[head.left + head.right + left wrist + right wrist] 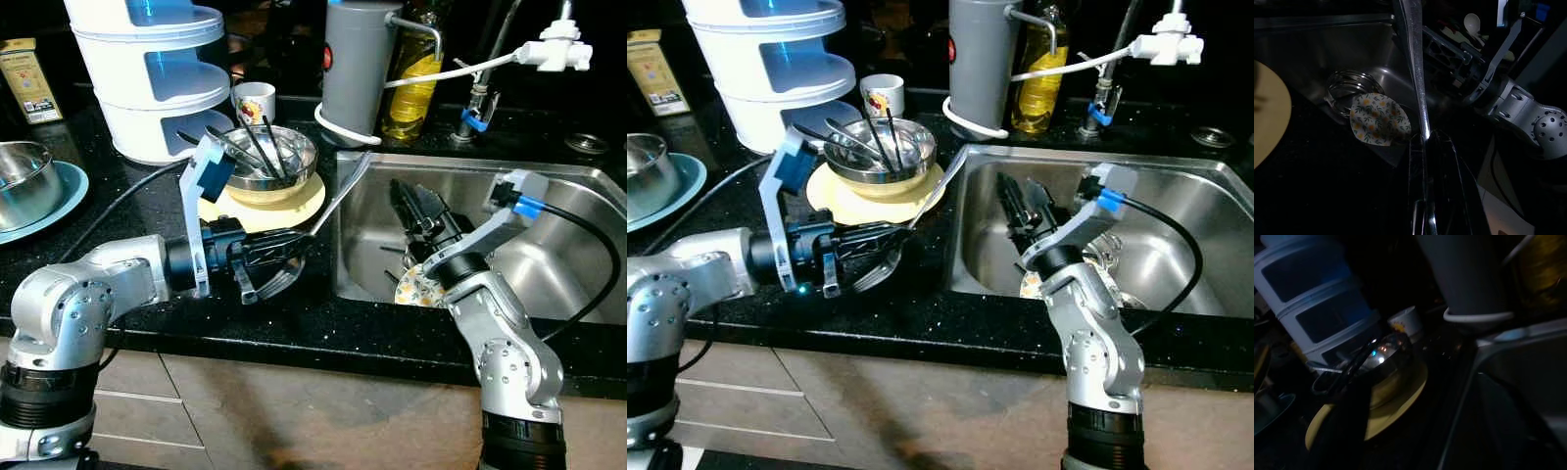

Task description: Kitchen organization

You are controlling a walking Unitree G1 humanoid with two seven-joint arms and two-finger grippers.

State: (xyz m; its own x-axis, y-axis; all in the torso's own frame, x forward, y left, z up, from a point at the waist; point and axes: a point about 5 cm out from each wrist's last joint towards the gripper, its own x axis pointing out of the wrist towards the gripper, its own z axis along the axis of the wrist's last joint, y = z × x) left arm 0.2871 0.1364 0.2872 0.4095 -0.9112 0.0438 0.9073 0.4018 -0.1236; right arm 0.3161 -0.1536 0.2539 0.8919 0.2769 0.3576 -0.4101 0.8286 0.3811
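Note:
My left gripper (284,257) hovers over the black counter (147,206) in front of the yellow plate (299,206). It is shut on a long metal utensil (338,201) whose handle slants up over the sink's left rim. In the left wrist view the handle (1418,83) runs out from between the fingers (1442,161). My right gripper (416,208) is held level above the steel sink (568,196), open with nothing between its fingers. A floral plate (413,287) lies on the sink floor just beneath that arm, beside some shiny metal ware.
A steel bowl (274,157) holding several utensils sits on the yellow plate. Behind stand a white mug (254,101), stacked white containers (147,69), a grey canister (358,69), an oil bottle (411,93) and the tap (480,98). Another steel bowl (20,171) rests far left.

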